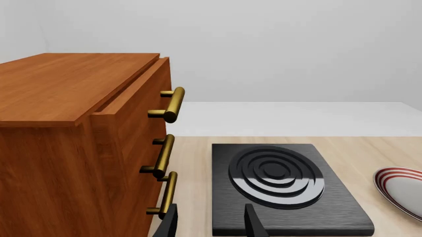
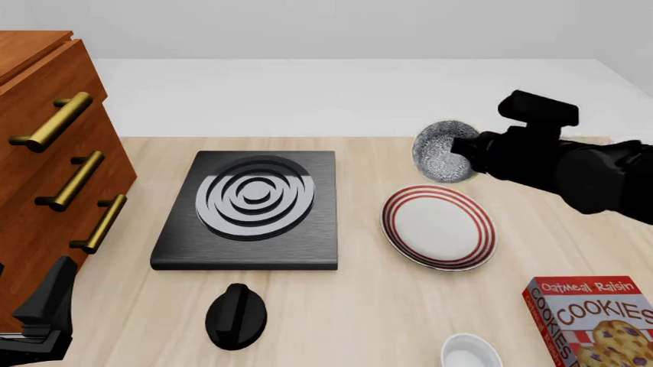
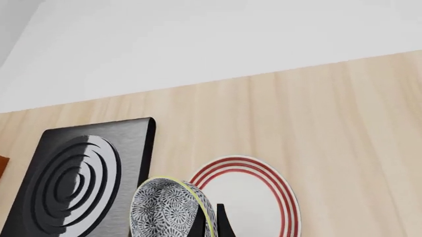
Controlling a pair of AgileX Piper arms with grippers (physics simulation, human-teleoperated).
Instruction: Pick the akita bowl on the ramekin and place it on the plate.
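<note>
Fixed front camera, set above and behind the arms, looks forward and down across the table [image 2: 357, 306], taking in the wooden drawer cabinet [image 2: 41, 153] at left, the black stove [image 2: 250, 210] and the plate [image 2: 439, 227]. The left wrist camera sits low and close beside the cabinet, facing the far wall over the stove. The right wrist camera looks down from higher up. Stove and plate appear in all three views.

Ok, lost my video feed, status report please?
Right gripper shut on akita bowl, bowl airborne, tilted, behind the plate. Left gripper open, idle near the cabinet. Plate bare, nothing blocking.
</note>
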